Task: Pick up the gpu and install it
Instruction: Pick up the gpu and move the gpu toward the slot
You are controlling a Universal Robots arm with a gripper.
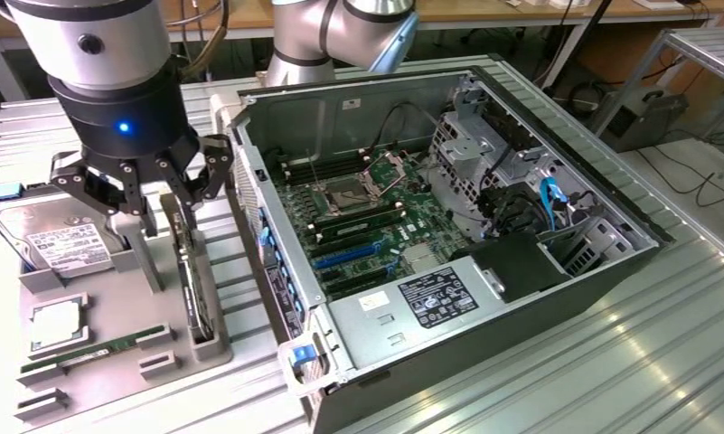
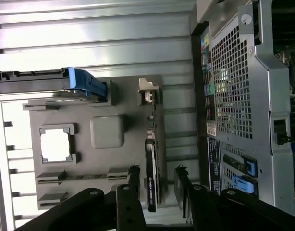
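The gpu (image 1: 191,271) stands on edge in a slot along the tray's (image 1: 111,303) outer edge, its long axis running with that edge. The gripper (image 1: 145,201) hangs just above the tray over the card, fingers apart and straddling its thin faces, holding nothing.

Hard drive (image 1: 62,244) label, power supply (image 1: 444,295) label, gpu (image 2: 151,179) edge sticker (all print too small to read)

Ribbed metal tabletop (image 1: 603,362) under bright glare; wooden bench (image 1: 506,14) behind; black cables (image 1: 709,181) on pale floor (image 1: 665,167)
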